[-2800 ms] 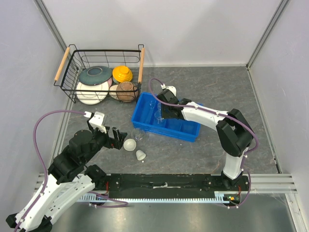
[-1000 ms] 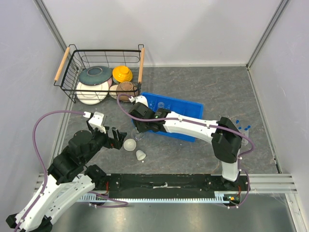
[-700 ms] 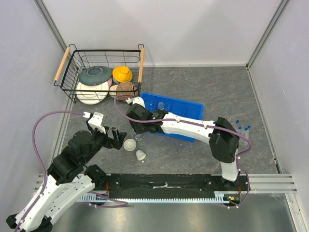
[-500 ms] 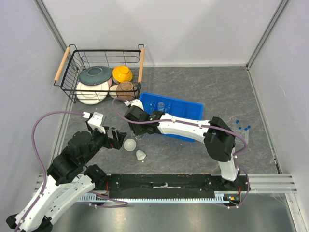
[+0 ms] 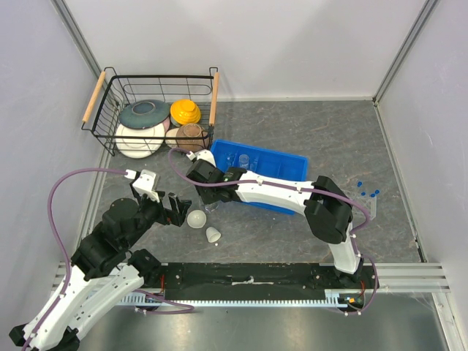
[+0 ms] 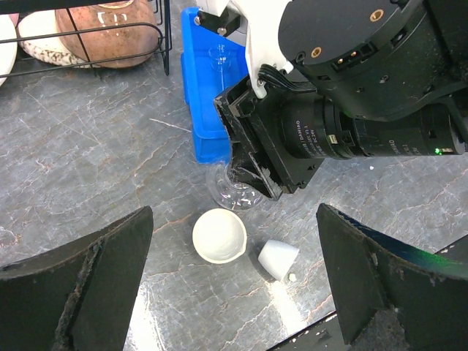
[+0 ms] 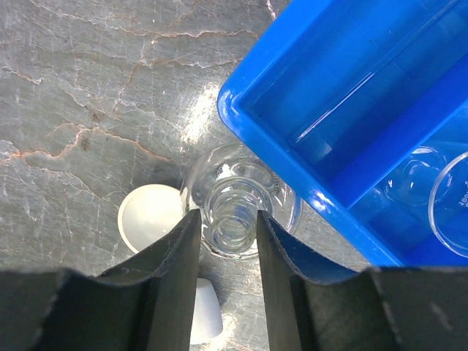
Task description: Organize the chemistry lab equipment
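We are hanging our right gripper (image 7: 228, 219) over the clear flask (image 7: 238, 191), fingers flanking its neck closely; we cannot tell whether they are pinching it. The flask is standing upright just beside the blue tray (image 7: 241, 95) corner, next to a white bowl (image 6: 219, 235). Our left gripper (image 6: 230, 285) is hovering nearby, spread wide.

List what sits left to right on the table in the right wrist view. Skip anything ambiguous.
white dish → clear flask → blue bin
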Available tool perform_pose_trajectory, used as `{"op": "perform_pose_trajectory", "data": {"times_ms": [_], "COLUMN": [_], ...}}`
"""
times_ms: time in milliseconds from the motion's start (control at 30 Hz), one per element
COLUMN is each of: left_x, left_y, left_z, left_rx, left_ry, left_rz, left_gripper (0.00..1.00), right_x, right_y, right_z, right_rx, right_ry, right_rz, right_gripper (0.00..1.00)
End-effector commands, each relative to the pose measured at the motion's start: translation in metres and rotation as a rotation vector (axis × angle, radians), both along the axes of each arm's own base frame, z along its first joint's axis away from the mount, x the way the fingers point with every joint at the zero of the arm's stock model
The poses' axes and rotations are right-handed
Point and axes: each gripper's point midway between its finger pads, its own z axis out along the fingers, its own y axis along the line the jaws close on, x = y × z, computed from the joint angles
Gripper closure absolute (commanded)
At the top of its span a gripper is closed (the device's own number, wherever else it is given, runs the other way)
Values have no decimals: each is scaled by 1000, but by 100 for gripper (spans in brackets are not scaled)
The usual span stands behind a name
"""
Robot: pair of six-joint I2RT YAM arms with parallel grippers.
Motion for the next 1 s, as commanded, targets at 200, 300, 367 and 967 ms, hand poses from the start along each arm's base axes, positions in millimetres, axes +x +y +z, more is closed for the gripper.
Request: {"op": "perform_pose_trajectory", "data": {"times_ms": [200,300,367,967], "left_x": [3,3,3,3], "left_y": [2,1,1,1], "left_z": [7,7,7,7], "left_rx": [1,3,1,3], "left_ry": [-39,-38,-39,-38], "left_rz": [8,4,6,6], "left_gripper": [0,0,0,0], "right_x": [5,4,4,4], "right_y": [7,6,6,8], "right_z": [8,5,2,6], "right_rx": [6,-4,-10,-30], "right_ry": [-33,-28,-25,-45], "right_rz": [-3,1,-1,1], "right_gripper": [57,57,55,100]}}
